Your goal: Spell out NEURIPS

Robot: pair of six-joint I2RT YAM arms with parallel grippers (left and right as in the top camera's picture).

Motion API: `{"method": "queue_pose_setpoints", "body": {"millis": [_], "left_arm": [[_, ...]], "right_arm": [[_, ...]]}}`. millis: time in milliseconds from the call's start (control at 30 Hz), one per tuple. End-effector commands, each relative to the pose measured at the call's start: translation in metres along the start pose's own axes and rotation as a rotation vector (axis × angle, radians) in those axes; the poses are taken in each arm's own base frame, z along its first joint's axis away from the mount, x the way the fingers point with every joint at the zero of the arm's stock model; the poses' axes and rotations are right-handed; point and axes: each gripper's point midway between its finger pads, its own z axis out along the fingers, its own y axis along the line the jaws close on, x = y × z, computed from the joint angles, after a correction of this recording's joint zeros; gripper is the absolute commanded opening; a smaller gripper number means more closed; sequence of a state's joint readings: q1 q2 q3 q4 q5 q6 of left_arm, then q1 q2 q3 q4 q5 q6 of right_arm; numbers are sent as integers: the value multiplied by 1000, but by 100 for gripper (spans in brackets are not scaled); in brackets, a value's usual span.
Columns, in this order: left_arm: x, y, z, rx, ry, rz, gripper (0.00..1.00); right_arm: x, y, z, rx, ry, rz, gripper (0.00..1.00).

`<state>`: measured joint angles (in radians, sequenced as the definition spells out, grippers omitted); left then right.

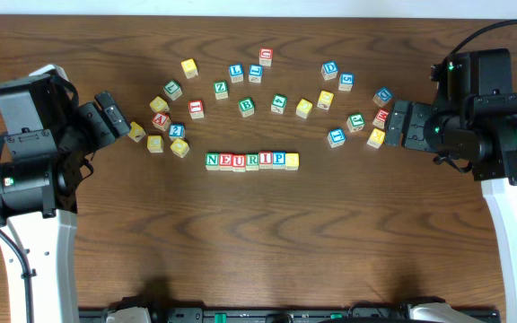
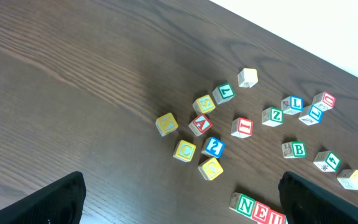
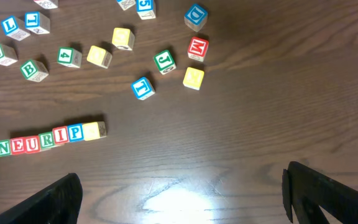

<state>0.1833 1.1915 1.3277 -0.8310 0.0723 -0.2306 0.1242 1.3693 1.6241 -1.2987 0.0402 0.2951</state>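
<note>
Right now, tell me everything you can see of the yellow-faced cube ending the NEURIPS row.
The yellow-faced cube is a small wooden block with a yellow top face and paler wood sides. Its letter is too faint to read. It sits flat and square on the table, last at the row's right end, flush against the blue P cube. Its other sides are free, and nothing else touches it.

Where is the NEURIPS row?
In the overhead view, the NEURIPS row lies mid-table, a yellow cube beyond its P end and the green B cube above it.
</note>
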Motion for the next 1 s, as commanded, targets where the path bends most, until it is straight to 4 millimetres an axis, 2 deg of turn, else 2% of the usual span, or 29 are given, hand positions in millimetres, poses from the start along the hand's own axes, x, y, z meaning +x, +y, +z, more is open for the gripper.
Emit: {"method": "queue_pose_setpoints", "body": {"millis": [0, 333, 467, 633, 767, 967], "left_arm": [[-8, 2, -4, -14, -21, 5, 98], [-8, 2, -4, -14, -21, 5, 98], [-8, 2, -4, -14, -21, 5, 98], [-8, 2, -4, -14, -21, 5, 98], [-8, 2, -4, -14, -21, 5, 98], [-8, 2, -4, -14, -21, 5, 98]], "right_arm": [[-5, -3, -8, 7, -26, -3, 99], [-4, -2, -7, 2, -23, -4, 99], [-18, 0, -8, -8, -97, -3, 99], [-35, 4, -11, -53, -287, -9, 99], [-24, 0, -9, -91, -435, -14, 99], [13, -12, -3, -148, -655, 1, 99]]}}
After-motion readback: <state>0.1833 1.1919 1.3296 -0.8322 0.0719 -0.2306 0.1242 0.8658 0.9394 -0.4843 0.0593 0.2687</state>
